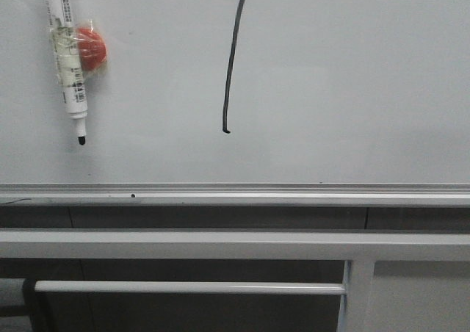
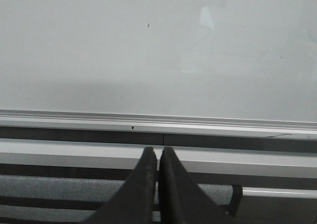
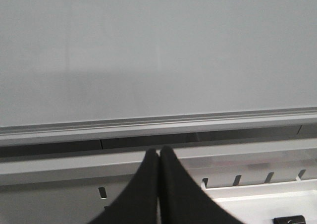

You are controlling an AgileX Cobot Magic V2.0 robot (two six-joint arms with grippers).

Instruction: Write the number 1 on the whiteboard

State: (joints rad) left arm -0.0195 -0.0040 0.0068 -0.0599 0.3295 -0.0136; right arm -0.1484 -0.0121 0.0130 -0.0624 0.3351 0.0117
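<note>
The number 1 (image 1: 232, 56) is already on the whiteboard (image 1: 352, 75): thin black stroke, near vertical w/ slight curve, tiny hook at its lower end, well above the silver rail (image 1: 235, 194); its top runs out of the front view.

Left pincer (image 2: 158, 157) has its fingers pressed together on nothing, and so does the right pincer (image 3: 158, 157). Both sit low, below the rail, pointing at the board; neither arm shows in the front view.

Risks from here, as I judge it:
- Ink may be wet. Any arm rising across the board near the stroke could smear it.
- The marker pen (image 1: 66, 53) hangs on the board at upper left, uncapped tip down, stuck beside a red disc (image 1: 92, 49) (prob. a magnet, taped w/ clear wrap). A bump could knock it off or leave a stray dot.
- If the marker needs re-grabbing, a shut pincer must part first, else it just shoves the pen.

Around: white metal bars (image 1: 183, 244) below the rail, slotted bracket (image 3: 247, 179) in right wrist view. Those bars lie between pincers & board, so a straight lift could clip them or the rail.
</note>
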